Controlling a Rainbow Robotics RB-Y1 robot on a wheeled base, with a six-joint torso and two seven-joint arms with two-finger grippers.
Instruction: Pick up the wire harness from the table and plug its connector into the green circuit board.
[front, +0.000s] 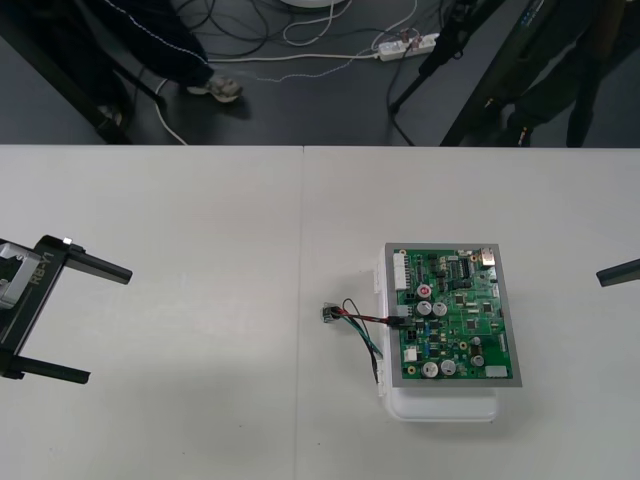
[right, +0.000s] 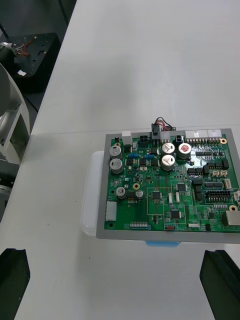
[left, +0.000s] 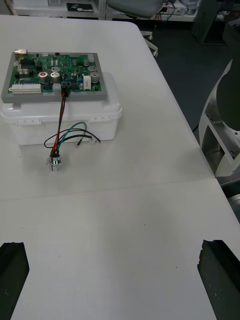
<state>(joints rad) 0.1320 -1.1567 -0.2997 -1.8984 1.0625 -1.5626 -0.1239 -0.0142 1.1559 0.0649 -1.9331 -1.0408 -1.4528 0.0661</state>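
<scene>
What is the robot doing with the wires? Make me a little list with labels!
Board: green circuit board on a white base
Harness: wire harness, red, black and green wires
Plug: black plug looks seated in the board's edge
Socket: round metal socket lying on the table beside the base
Left gripper: open, at its own side
Right gripper: open, at its own side

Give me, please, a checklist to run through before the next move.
1. Plug in the board: ok, it sits in a connector at the board's edge.
2. Plug pushed fully home: cannot tell.
3. Socket lies free on the table: ok.
4. Left fingers open, far from the board: ok.
5. Right fingers open, apart from the board: ok.
</scene>
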